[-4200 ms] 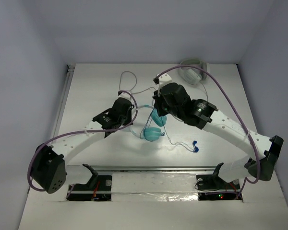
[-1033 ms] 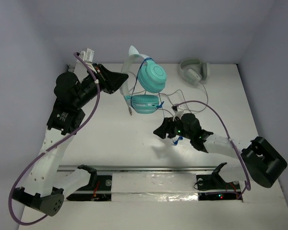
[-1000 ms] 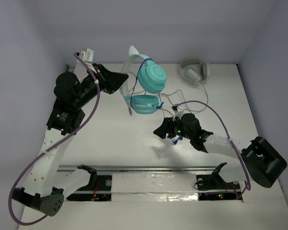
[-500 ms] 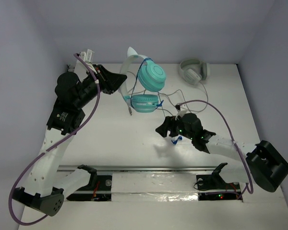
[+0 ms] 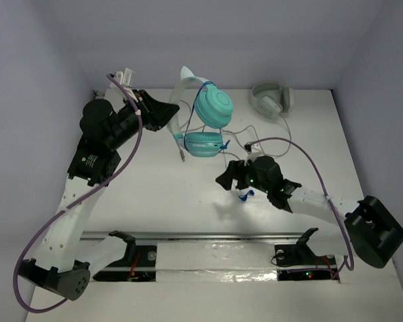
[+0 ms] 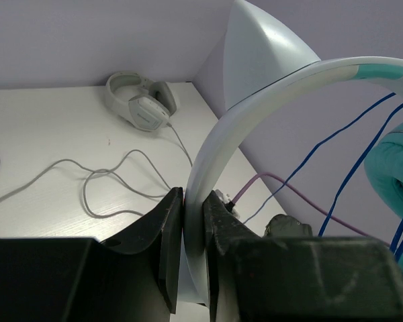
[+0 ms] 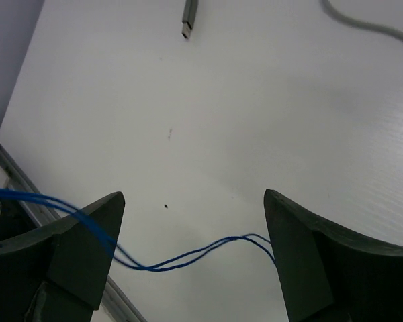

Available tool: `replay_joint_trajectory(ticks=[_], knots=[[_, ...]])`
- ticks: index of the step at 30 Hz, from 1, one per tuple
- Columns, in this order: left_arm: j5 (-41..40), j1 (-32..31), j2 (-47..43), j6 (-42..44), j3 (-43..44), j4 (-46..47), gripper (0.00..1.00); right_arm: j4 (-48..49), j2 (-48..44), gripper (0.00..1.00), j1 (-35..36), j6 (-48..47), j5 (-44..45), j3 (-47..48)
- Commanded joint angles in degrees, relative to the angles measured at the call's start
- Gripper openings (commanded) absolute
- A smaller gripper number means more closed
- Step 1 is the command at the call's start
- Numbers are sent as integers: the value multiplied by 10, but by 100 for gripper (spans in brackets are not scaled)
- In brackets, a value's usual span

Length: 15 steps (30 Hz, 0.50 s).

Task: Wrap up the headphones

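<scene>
As only wrist views reveal, left gripper (image 6: pixel 193 209) pinches headphones' (image 5: pixel 211 107) headband (image 6: pixel 255 100); right gripper (image 7: pixel 195 221), 5 o'clock of them, gapes astride cable (image 7: pixel 188 255).

Grey-white headphones (image 5: pixel 272 99) far right on table (image 5: pixel 154 201); grey cable (image 7: pixel 366 25) trailing.

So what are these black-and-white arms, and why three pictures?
These are two robot arms bolted at the near edge of a table, each ending in a two-finger gripper. One picture looks down from above; the other two come from a camera on each wrist. The left gripper is shut on the white headband of the teal headphones, holding them in the air. The right gripper is open, low over the table, the thin blue cable running between its jaws. Grey-white headphones lie at the far side.
</scene>
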Motion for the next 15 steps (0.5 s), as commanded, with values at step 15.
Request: replay_joint_trajectory(ticks=[15], knots=[[-3,2,-5,-3,47,42,0,-8,-84,98,-3,-5,43,-9]])
